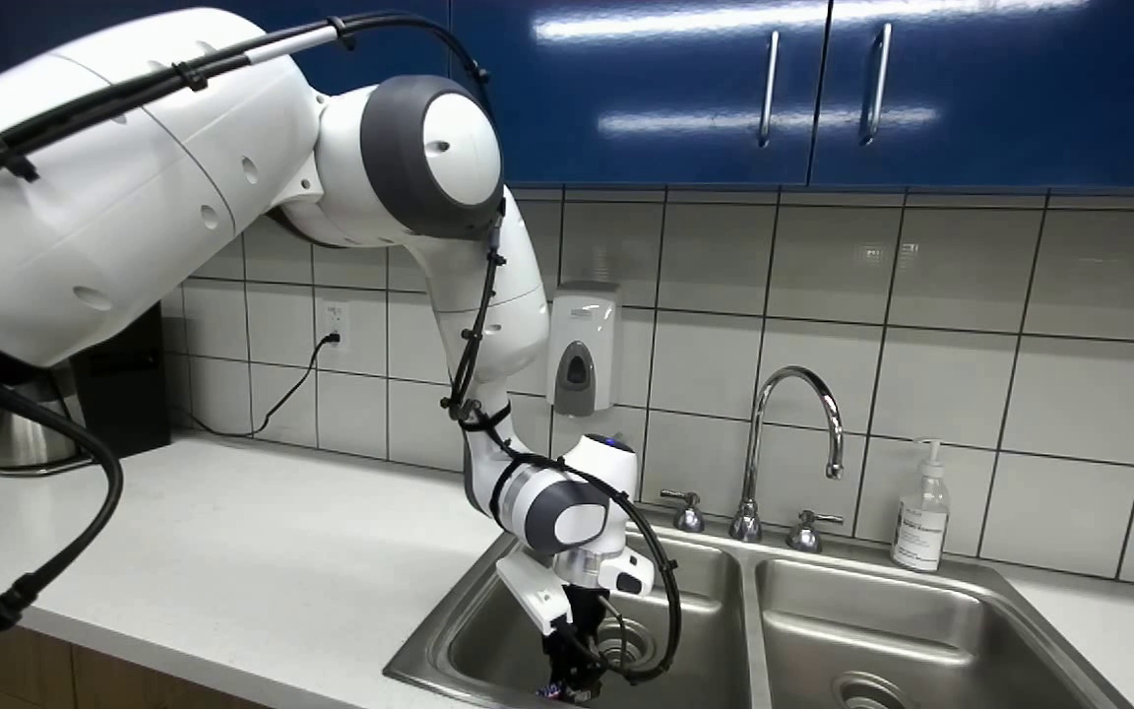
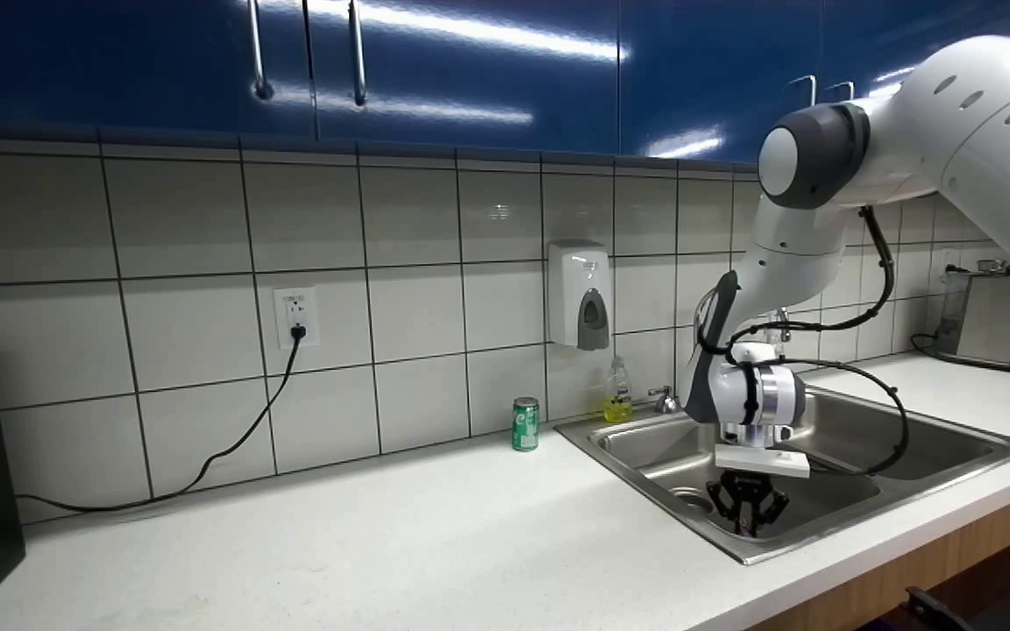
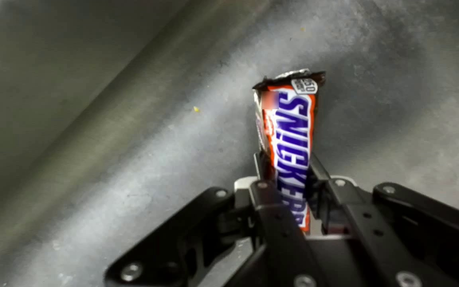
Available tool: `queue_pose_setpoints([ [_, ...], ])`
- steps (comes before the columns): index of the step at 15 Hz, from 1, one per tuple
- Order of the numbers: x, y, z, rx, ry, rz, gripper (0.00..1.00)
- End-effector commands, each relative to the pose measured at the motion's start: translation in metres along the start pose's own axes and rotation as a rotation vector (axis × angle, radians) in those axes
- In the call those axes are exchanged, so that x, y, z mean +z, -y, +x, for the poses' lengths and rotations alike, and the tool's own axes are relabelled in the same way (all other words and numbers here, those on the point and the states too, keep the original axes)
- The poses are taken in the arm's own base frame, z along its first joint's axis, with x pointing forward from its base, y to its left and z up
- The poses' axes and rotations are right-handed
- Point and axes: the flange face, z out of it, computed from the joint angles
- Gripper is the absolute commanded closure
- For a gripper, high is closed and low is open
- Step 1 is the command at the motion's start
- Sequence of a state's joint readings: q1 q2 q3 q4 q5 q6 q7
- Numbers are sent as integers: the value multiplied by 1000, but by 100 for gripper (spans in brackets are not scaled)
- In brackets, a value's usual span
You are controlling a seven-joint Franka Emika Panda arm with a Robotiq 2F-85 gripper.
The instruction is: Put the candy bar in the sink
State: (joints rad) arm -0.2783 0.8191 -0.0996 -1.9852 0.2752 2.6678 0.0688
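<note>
The candy bar (image 3: 293,127) has a dark brown wrapper with a white and orange-red label and purple letters. In the wrist view it stands out lengthwise from my gripper (image 3: 287,165), whose fingers are shut on its sides. A shadow lies on the grey sink floor to its right. In an exterior view my gripper (image 1: 572,675) is inside the near-left basin of the steel sink (image 1: 754,630), with a purple bit of the bar at its tip. In an exterior view, the gripper (image 2: 746,521) points down into the sink (image 2: 891,493). The bar's height above the floor is unclear.
A chrome faucet (image 1: 793,379) with two handles stands behind the sink. A clear pump bottle (image 1: 921,522) is at the back rim. A green can (image 2: 525,425) and a bottle with yellow liquid (image 2: 617,403) stand by the wall. A soap dispenser (image 1: 584,345) hangs above.
</note>
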Motion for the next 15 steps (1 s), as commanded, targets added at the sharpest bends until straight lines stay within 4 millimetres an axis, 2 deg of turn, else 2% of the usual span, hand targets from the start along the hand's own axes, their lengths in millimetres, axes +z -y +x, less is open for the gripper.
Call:
queue_pose_setpoints([
  [1,-1,0,7,-12,-8,16,50],
  [8,-23,8,13,-19,-54,31,0],
  [15,-68,25,19,-37,-129,48,0],
])
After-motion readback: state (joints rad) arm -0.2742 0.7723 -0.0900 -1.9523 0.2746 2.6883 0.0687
